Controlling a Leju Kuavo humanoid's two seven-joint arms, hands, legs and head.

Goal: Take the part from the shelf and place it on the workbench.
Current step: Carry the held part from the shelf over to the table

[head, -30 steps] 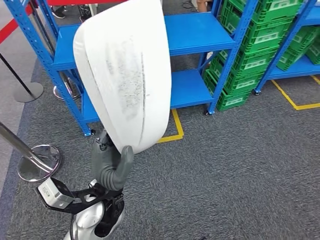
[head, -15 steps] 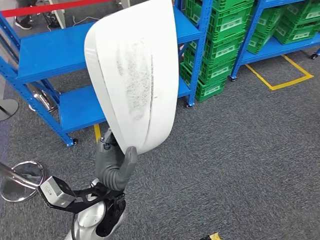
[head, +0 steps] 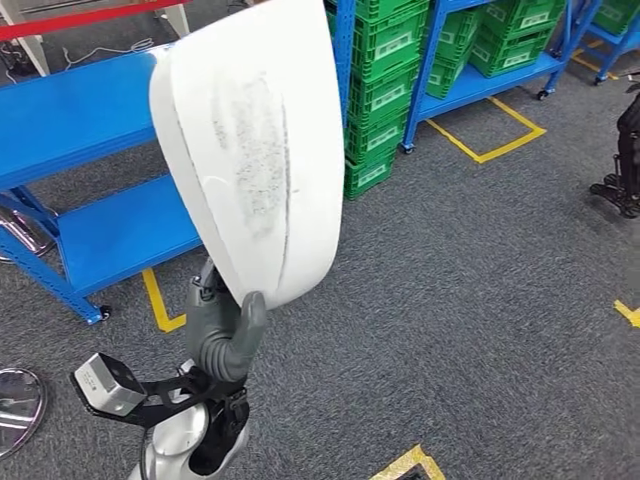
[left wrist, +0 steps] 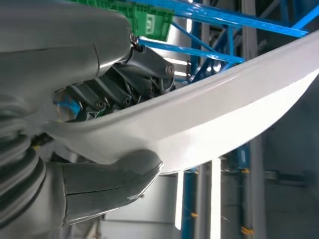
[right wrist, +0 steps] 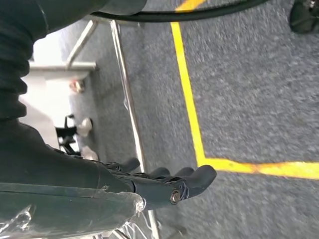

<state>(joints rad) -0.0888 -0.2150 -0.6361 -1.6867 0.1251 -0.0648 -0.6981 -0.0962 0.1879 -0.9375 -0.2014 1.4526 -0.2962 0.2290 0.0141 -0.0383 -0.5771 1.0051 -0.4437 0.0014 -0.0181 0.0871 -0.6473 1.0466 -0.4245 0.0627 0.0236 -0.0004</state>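
Whole view has slid left against 1.0 s ago: camera is turning, robot swinging right, away from the shelf (head: 83, 110). Blue shelf now sits left and behind the part; green crates (head: 381, 75) that were far right of the shelf are now just right of the part, and open grey carpet with yellow floor lines (head: 490, 150) takes up the right side. No table in sight, so my read: pick is done, this is the carry leg, and the turn has to go on until the table shows up. Part (head: 253, 150), a big white curved shell with a grey scuffed patch, is off the shelf and held upright over the carpet in front of the robot, same spot in frame as before, so the grip isn't slipping. Left hand (head: 223, 330) grips its lower edge: wrist view shows the thumb (left wrist: 112, 179) pressed under the edge and fingers (left wrist: 124, 84) closed over the other face, a tight pinch on a thin rim. Risk as I see it: large shell on a small grip, could swing or twist during the turn. Right hand (right wrist: 169, 184) hangs low over the carpet beside a yellow line, holding nothing, fingers stretched out nearly straight and close together.
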